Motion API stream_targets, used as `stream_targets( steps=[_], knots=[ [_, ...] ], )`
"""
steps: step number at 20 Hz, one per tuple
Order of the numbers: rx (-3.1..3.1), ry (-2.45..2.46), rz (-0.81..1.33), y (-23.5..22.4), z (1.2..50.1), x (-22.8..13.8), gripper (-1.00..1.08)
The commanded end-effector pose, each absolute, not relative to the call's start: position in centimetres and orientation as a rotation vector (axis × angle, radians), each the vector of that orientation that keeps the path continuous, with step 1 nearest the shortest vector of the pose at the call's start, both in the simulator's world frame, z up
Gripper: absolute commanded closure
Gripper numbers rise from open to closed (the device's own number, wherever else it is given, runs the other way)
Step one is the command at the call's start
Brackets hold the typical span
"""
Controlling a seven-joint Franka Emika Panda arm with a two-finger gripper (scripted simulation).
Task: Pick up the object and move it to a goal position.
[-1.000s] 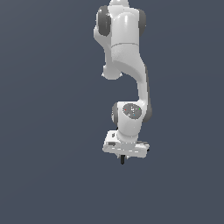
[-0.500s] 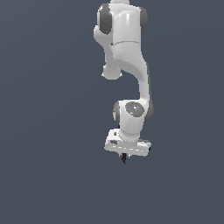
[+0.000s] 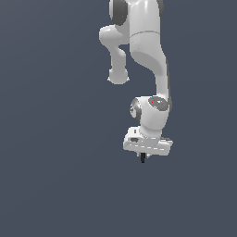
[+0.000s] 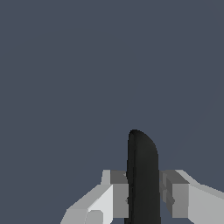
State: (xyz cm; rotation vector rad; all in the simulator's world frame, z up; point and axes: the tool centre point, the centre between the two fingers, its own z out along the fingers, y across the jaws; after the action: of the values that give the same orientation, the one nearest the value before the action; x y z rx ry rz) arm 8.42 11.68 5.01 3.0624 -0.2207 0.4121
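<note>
Where the white arm bends down from the top of the exterior view, its gripper points straight down against a plain grey-blue backdrop, with only a short dark stub showing under the flat white hand. Seen from the wrist view, that stub is the clamp, a narrow black piece with a rounded end, pinched between the two grey fingers, whose jaws press on it from either side (its handles and any coloured tip cannot be made out). No surface shows beneath the clamp in either view.
</note>
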Motion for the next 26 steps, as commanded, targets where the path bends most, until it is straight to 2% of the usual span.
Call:
stream_targets(
  steps=[1,12,26],
  knots=[
    [3.064,-0.219,0.418,13.9,6.1,7.3,1.08],
    [3.063,-0.22,0.419,20.7,9.1,3.4,1.08],
    [3.063,-0.215,0.415,21.7,10.6,2.5,1.08]
  ],
)
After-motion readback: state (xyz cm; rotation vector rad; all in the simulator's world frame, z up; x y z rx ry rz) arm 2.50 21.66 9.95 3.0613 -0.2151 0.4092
